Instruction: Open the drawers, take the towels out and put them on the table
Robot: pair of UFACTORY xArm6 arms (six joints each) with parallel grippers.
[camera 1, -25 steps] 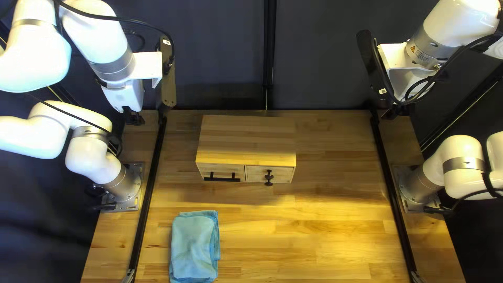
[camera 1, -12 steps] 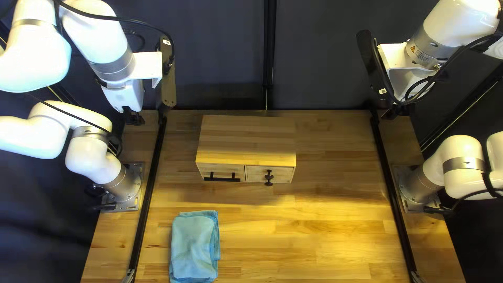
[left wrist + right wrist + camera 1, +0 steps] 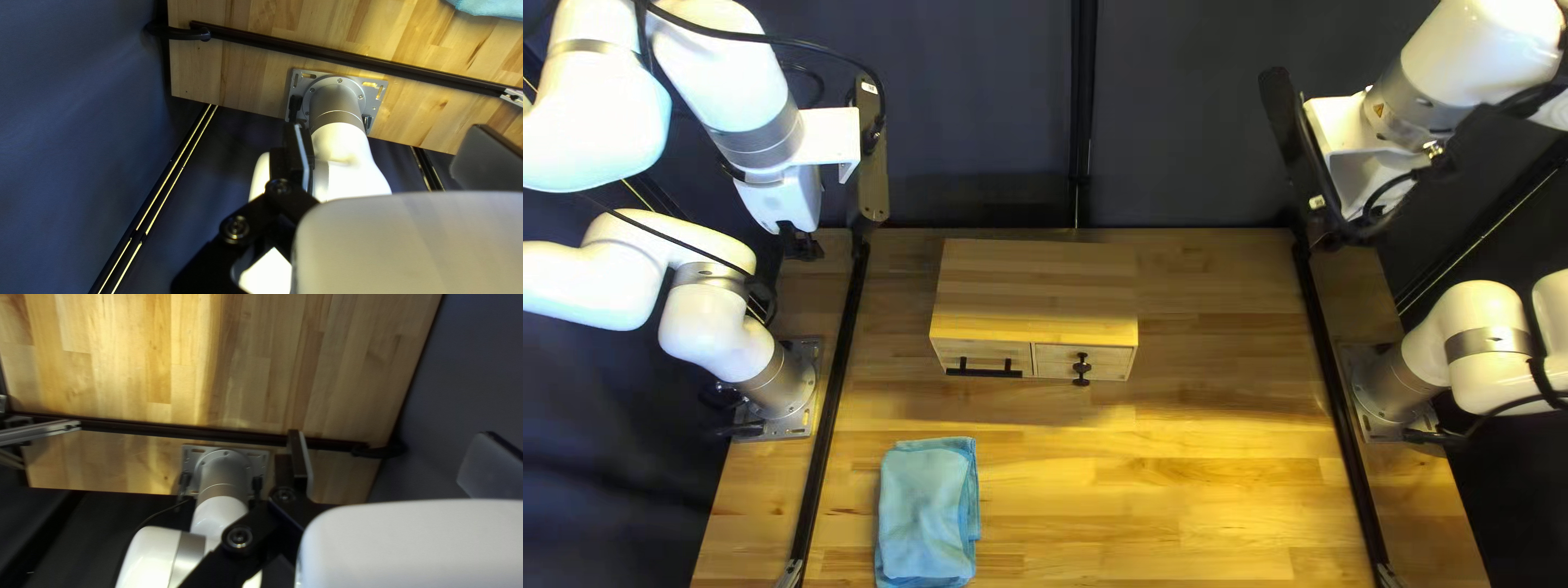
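A wooden drawer box stands mid-table. Its left drawer has a black bar handle, its right drawer a black knob; both drawers are shut. A folded light-blue towel lies on the table near the front edge, left of centre; its corner shows in the left wrist view. My left gripper hangs raised over the table's back left corner, open and holding nothing. My right gripper is raised at the back right, open and holding nothing. Each wrist view shows both fingers, above that arm's own base.
Black rails run front to back along both sides of the table. The arm bases are bolted outside them. A dark curtain hangs behind the far edge.
My right arm's wrist has shifted slightly down and toward the left of the top left view. The left arm, box and towel have not moved.
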